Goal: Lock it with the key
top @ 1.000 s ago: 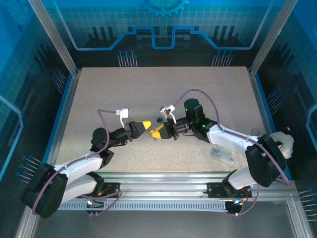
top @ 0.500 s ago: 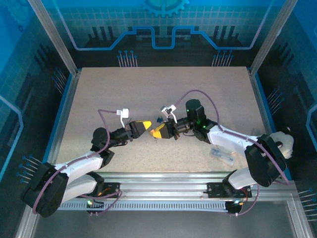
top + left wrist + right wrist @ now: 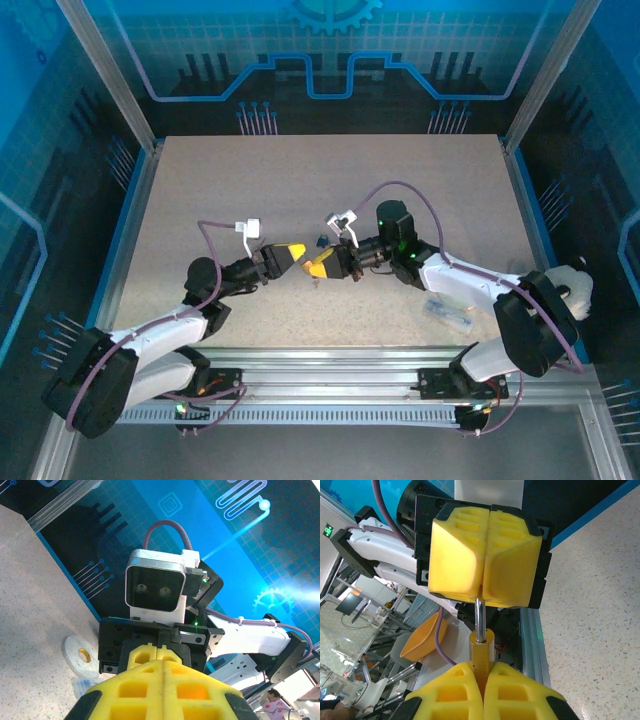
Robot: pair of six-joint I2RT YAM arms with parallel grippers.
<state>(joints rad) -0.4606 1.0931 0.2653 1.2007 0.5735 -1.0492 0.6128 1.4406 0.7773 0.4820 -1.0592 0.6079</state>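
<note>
A brass padlock (image 3: 481, 650) hangs in the air between my two grippers, which meet tip to tip above the middle of the table. My right gripper (image 3: 484, 669) is shut on the padlock's body. My left gripper (image 3: 482, 599) is shut on the steel shackle (image 3: 479, 617) from the opposite side. From above, the left gripper (image 3: 296, 254) and right gripper (image 3: 317, 266) almost touch and cover the padlock. A small blue thing (image 3: 318, 240) lies just behind them; I cannot tell whether it is the key. In the left wrist view my shut yellow fingers (image 3: 130, 690) face the right gripper (image 3: 159, 655).
A clear plastic bag (image 3: 447, 312) lies on the table under the right forearm. A white disc with a yellow centre (image 3: 77, 652) rests on the table behind the right gripper. The aluminium rail (image 3: 330, 360) runs along the near edge.
</note>
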